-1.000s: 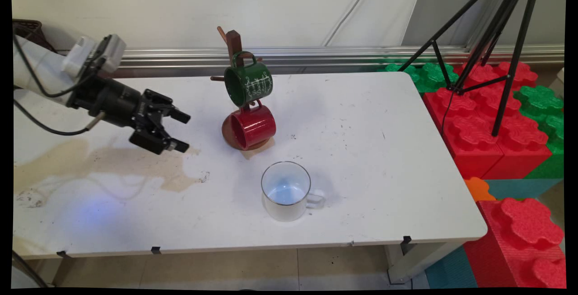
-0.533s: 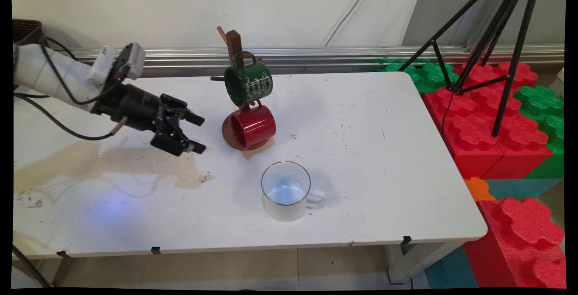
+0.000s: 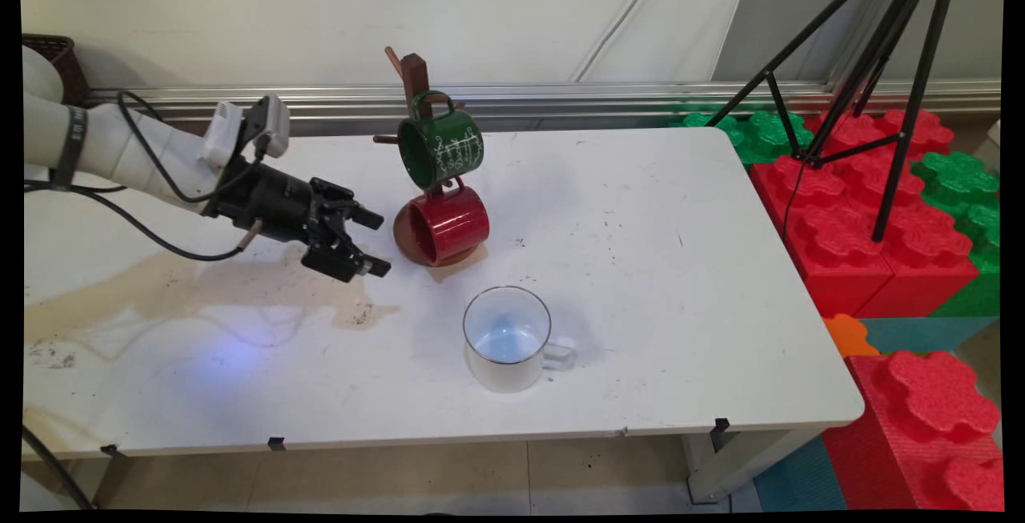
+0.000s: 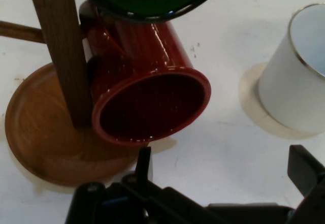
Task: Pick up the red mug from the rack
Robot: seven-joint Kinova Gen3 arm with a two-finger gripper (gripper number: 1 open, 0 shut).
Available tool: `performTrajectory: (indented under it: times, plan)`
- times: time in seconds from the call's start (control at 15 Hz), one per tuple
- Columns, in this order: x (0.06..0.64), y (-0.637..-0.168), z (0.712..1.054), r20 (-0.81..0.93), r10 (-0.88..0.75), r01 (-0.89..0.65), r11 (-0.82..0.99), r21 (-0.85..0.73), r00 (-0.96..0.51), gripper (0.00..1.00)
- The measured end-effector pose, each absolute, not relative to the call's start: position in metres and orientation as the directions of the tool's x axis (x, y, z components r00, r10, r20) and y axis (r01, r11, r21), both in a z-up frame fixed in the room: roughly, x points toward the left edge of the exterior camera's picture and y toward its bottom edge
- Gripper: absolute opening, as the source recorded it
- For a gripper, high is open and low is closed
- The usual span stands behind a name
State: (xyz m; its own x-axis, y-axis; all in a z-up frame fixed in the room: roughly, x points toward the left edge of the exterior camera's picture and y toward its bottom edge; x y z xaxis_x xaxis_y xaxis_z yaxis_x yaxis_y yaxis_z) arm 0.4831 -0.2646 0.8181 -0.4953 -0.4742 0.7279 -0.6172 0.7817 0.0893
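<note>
Black two-finger claw (image 3: 376,243): fingers spread, holding nothing, low over the white table (image 3: 641,267). Glossy red enamel mug (image 3: 444,223): just ahead of the fingertips, mouth toward them, hung on the brown wooden mug tree (image 3: 415,78). Dark green enamel mug (image 3: 440,146): above it. White metal-rimmed mug (image 3: 508,339): upright, farther off to the claw's side.

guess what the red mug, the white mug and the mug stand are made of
Red mug: probably enamelled metal; glossy highlights and a thin rolled rim, though ceramic is possible. White mug: likely enamelled metal too; thin wall with a dark metallic rim. Mug stand: wood; brown with visible grain and a smooth finish.
</note>
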Motion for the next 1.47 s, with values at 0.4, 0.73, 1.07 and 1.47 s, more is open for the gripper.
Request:
performTrajectory:
  times: [0.4,0.73,1.07,1.47]
  plan:
    - [0.476,-0.270,0.801,0.735,-0.475,-0.630,0.772,0.083,-0.485,1.00]
    - [0.471,-0.273,0.788,0.747,-0.465,-0.631,0.771,0.079,-0.475,1.00]
    - [0.463,-0.276,0.778,0.774,-0.455,-0.639,0.765,0.086,-0.440,1.00]
    - [0.458,-0.279,0.771,0.802,-0.458,-0.665,0.739,0.105,-0.383,1.00]
